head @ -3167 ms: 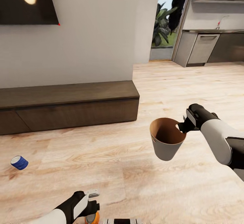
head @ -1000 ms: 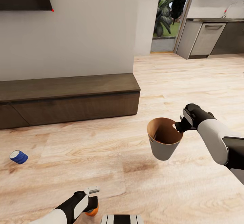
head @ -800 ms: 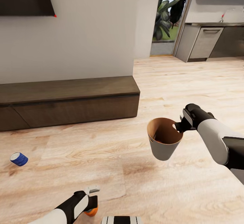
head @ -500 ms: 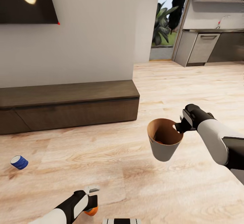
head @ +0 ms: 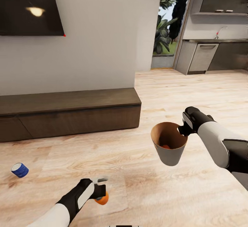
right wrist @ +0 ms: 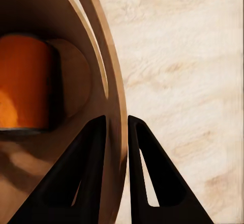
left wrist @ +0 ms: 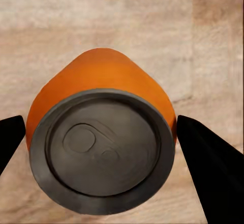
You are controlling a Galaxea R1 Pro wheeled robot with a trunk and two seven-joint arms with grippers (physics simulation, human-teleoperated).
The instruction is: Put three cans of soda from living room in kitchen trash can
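Orange soda can [head: 102, 198] with grey top, blue white-banded can [head: 19, 170], grey bin [head: 169, 148] tan inside

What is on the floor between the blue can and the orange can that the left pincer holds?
Nothing: in the head view only bare wood floor separates the blue can from the orange can.

You're looking at somewhat soft renders with motion blur on the left gripper's finger. A warm lamp glare sits on the black TV [head: 27, 8], and bright daylight shows through the doorway [head: 168, 24]. Soft shadows lie on the wood floor [head: 172, 192] under the trash can [head: 169, 149]. In your right wrist view the bin's inside is dim; both black fingers read as flat silhouettes.
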